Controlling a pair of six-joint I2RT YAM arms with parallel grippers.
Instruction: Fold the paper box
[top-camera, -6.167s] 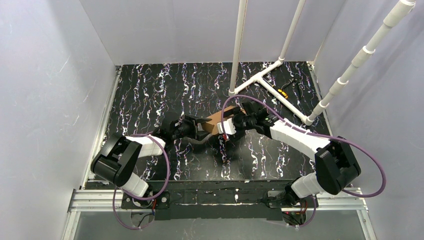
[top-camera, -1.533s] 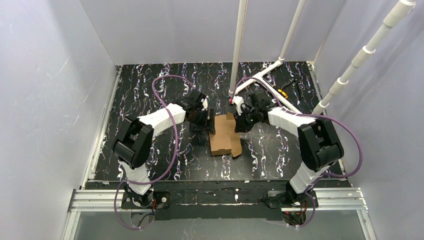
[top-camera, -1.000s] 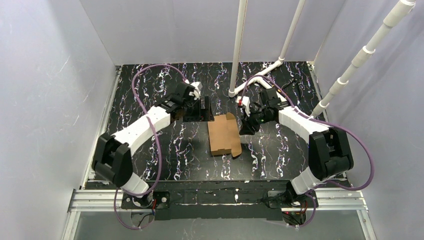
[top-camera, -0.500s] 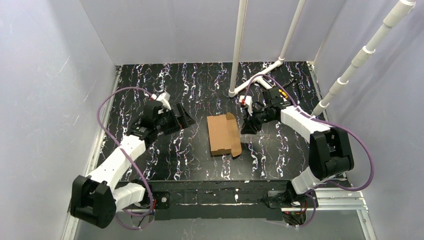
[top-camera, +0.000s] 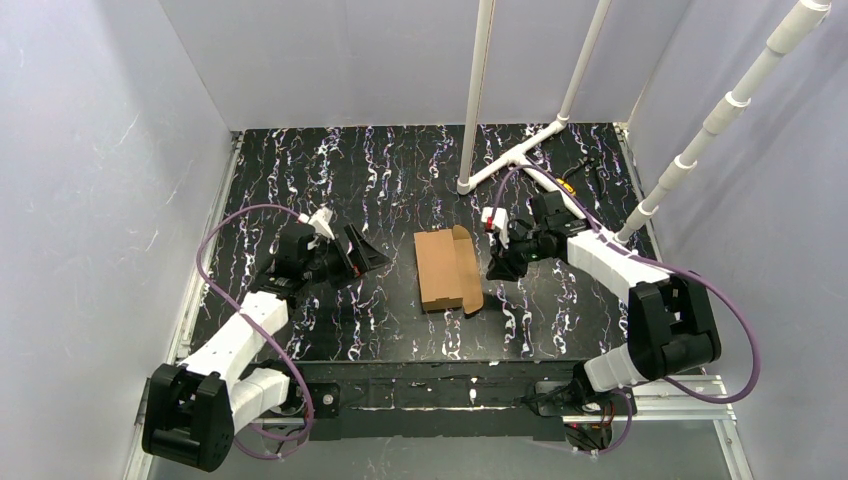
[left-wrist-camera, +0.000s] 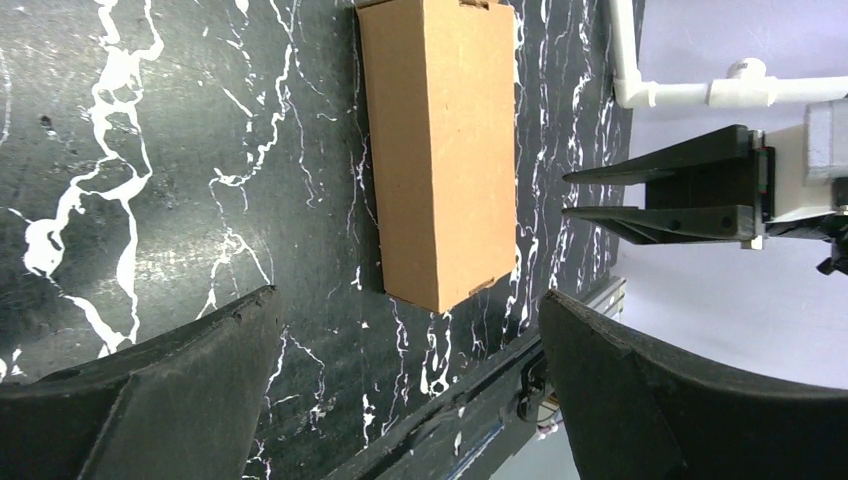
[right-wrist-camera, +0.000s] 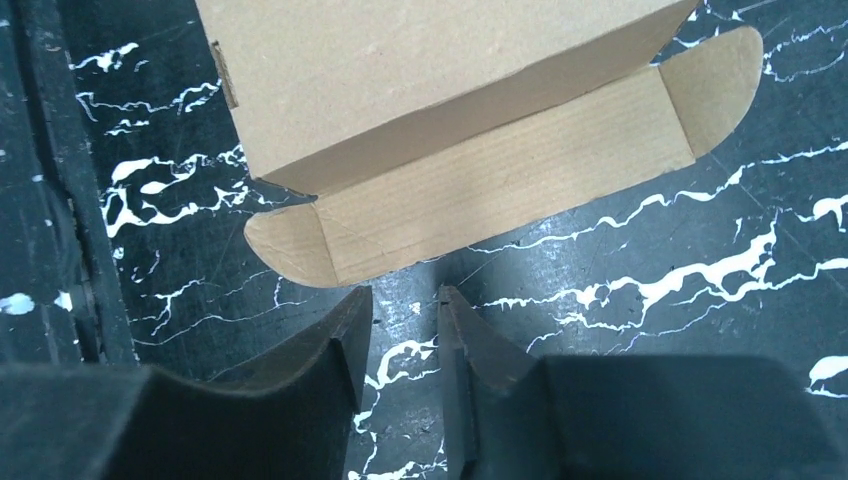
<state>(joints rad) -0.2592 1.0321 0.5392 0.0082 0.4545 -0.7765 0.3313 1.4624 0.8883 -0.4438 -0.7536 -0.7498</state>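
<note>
Top view: noted plain brown corrugated cardboard paper box (top-camera: 445, 270) lying flat on black white-veined table (top-camera: 300, 180), between left gripper (top-camera: 370, 250) and right gripper (top-camera: 497, 268), touching neither. Left wrist view: jaws spread wide, empty, well apart from box. Right wrist view: jaws nearly together, slim gap, pinching nothing, just beside untucked front flap (right-wrist-camera: 500, 190). Risk: sliding light box instead of tucking flap, with no counter-hold opposite; crumpling rounded ear tabs (right-wrist-camera: 290, 250) if pushed off-square.
</note>
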